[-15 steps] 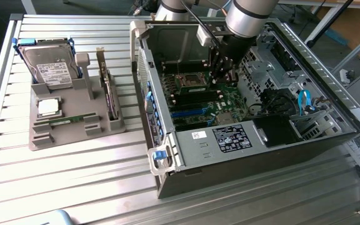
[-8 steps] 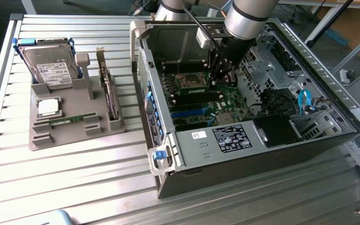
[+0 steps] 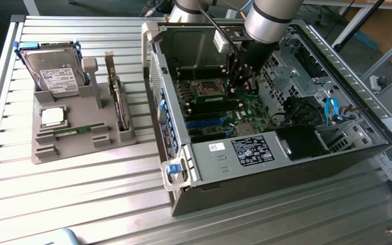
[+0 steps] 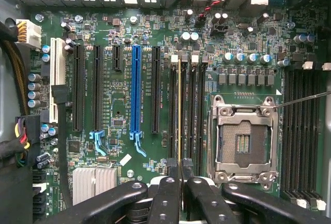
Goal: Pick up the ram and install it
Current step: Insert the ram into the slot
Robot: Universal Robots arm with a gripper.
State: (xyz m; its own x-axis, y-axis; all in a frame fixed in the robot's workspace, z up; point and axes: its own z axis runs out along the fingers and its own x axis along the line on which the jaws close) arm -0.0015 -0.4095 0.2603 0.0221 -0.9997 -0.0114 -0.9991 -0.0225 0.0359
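On the slatted metal surface [image 3: 80,194], in the exterior view, an open computer case [image 3: 203,191] is lying on its side, and the arm [image 3: 271,20] is reaching down into it from above, with the hand [image 3: 238,88] hanging low over the motherboard [image 3: 250,109], just beside the processor socket [image 3: 210,88]. Toward the exterior view's left, a grey holder [image 3: 46,153] is carrying a hard drive [image 3: 56,71], a square processor chip [image 3: 53,116], an upright expansion card [image 3: 118,102] and a spare ram stick [image 3: 70,131] lying flat. Looking from the wrist view, the hand [image 4: 179,169] is pinching the ram [image 4: 179,110] between its two narrow fingers [image 4: 168,182], gripping one end of it. The ram is showing edge-on as a thin pale line, running along the black memory slots [image 4: 194,110] between the blue slot [image 4: 136,89] and the empty processor socket [image 4: 243,141]. Whether it is sitting in a slot or hovering above one, I cannot tell.
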